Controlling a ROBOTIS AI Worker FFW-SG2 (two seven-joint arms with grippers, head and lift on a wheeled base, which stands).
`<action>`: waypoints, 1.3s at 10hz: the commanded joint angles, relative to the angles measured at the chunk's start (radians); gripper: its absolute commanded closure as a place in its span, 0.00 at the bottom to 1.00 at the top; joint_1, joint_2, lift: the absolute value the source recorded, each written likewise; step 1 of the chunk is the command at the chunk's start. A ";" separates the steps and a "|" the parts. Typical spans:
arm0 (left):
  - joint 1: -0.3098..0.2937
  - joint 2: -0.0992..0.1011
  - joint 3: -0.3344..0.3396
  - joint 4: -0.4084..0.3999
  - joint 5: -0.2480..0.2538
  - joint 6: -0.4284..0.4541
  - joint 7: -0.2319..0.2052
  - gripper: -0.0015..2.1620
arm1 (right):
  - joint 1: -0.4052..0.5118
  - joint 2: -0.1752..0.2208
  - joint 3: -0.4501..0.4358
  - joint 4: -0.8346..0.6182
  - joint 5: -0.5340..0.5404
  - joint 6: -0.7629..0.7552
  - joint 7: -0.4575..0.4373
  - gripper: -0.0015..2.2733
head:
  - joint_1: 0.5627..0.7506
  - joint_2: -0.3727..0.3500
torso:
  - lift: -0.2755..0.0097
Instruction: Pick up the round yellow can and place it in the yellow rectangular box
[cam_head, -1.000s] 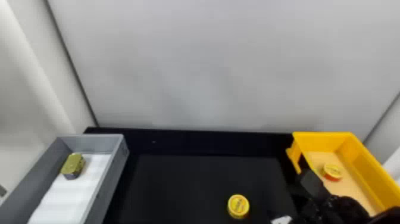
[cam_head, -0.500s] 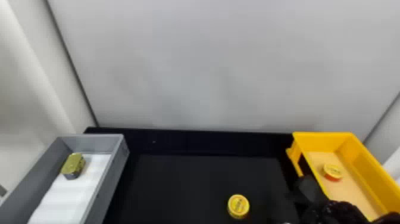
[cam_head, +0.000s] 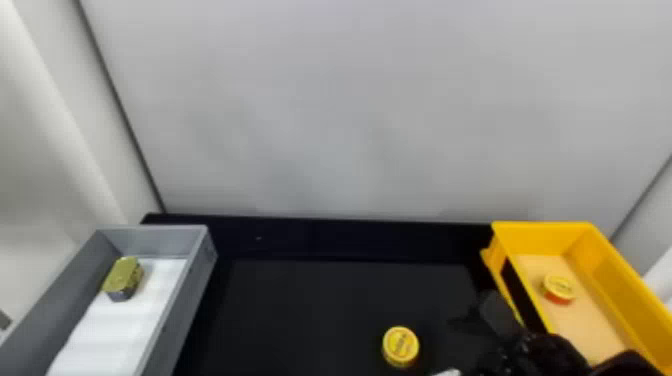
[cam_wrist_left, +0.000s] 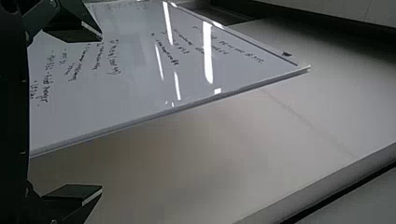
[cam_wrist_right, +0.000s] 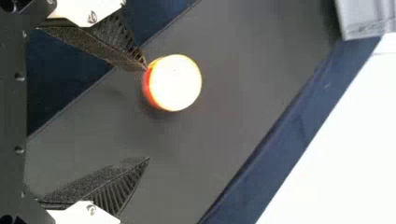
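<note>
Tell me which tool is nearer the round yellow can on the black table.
Right. The open right tool is close to the can, one fingertip at its edge; the left tool is elsewhere, facing a handwritten white board.

Right arm (cam_head: 540, 357) seen in head view, brought in from the bottom edge toward the right corner, mostly cut off by the frame. Right gripper (cam_head: 500, 315) angled up and inward ahead of the dark wrist; detail there too dark to be made out. In right wrist view, right gripper (cam_wrist_right: 148, 114) held open: both fingers set well apart, tapered to points, ribbed along the sides, bases carried on white screwed plates. In left wrist view, left gripper (cam_wrist_left: 102, 113) also held open, fingers spread wide, wedge-shaped tips facing each other across the gap, dark linkages exposed behind them.
</note>
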 joint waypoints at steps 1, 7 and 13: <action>-0.002 -0.003 -0.010 0.008 0.004 0.000 0.000 0.06 | -0.010 0.044 -0.004 0.042 -0.056 -0.101 -0.012 0.05 | 0.35 0.53 | 0.77; -0.003 -0.003 -0.006 0.007 0.005 -0.003 0.000 0.06 | -0.002 0.092 0.005 0.096 -0.114 -0.126 -0.023 0.05 | 0.35 0.53 | 0.77; 0.000 -0.003 -0.001 0.002 0.005 -0.005 0.000 0.06 | 0.003 0.092 0.009 0.114 -0.086 -0.110 -0.026 0.06 | 0.35 0.53 | 0.77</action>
